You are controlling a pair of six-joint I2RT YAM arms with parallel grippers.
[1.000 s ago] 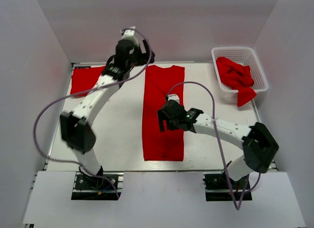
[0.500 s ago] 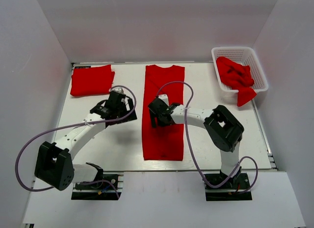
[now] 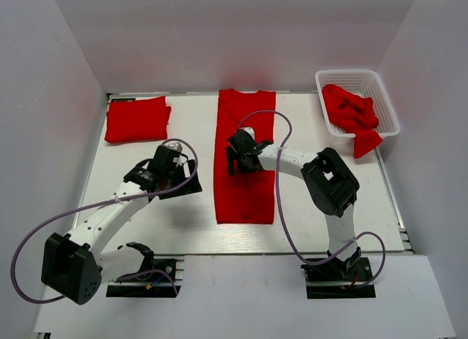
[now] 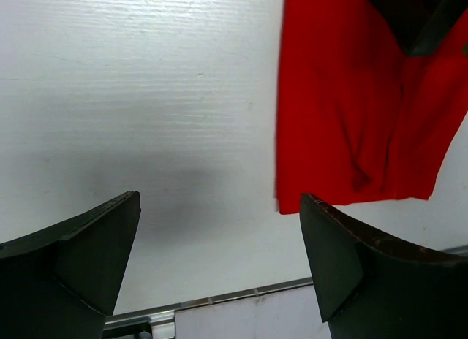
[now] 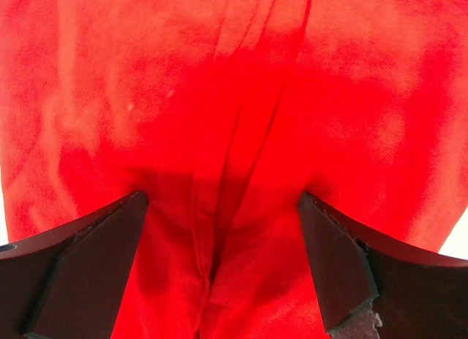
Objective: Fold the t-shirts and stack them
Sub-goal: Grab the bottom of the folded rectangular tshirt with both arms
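The left arm [image 3: 110,211] lies low, its elbow out at 9 o'clock from its base and its forearm running toward 1 o'clock. The left end effector [image 4: 218,199] has its jaws spread wide, with nothing between them. The right arm [image 3: 292,160] rises toward 12 o'clock, then bends toward 10 o'clock. The right end effector [image 5: 221,196] points downward, its jaws wide apart and gripping nothing.

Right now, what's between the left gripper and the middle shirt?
Only bare white table between left gripper and middle shirt, per the left wrist view.
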